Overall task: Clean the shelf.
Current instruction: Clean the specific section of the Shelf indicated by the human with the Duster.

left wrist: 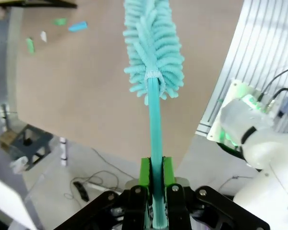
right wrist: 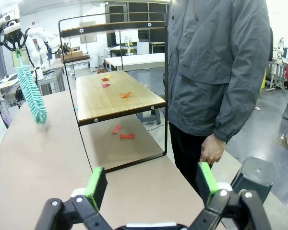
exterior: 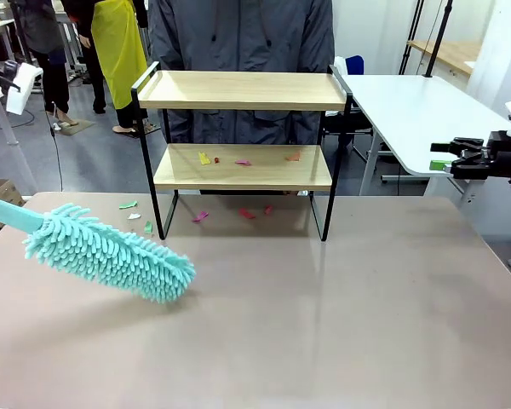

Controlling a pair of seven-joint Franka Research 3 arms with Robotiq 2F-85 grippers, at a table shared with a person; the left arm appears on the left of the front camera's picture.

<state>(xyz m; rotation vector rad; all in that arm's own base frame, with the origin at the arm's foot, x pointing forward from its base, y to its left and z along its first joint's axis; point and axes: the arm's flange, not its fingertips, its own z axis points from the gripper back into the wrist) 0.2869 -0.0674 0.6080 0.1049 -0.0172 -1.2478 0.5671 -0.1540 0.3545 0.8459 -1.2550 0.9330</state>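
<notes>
One shelf [exterior: 238,89] is counted, and one teal duster [exterior: 111,253]. Four paper scraps [exterior: 243,161] are seen on its lower board [exterior: 264,177]; about six more are counted on the table [exterior: 324,324]. About three people are seen behind.

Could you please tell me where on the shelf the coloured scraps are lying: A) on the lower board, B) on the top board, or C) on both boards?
A: in the front view the scraps lie on the lower board of the shelf, with none on its top board.
</notes>
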